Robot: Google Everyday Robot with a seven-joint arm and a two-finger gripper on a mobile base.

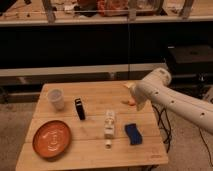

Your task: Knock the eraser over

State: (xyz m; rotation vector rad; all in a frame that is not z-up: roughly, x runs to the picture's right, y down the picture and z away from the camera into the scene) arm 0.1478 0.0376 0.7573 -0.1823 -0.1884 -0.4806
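The eraser (79, 109), a small black slab, stands upright on the wooden table (95, 154), left of centre. My gripper (131, 100) hangs at the end of the white arm (165, 95), which reaches in from the right over the table's far right part. The gripper is well to the right of the eraser and apart from it. It holds nothing, and its jaws stand wide.
A clear plastic cup (56, 99) stands left of the eraser. An orange plate (51, 138) lies at the front left. A white box-shaped bottle (109, 125) lies in the middle, with a blue wavy-edged pad (133, 133) to its right. Dark shelving runs behind the table.
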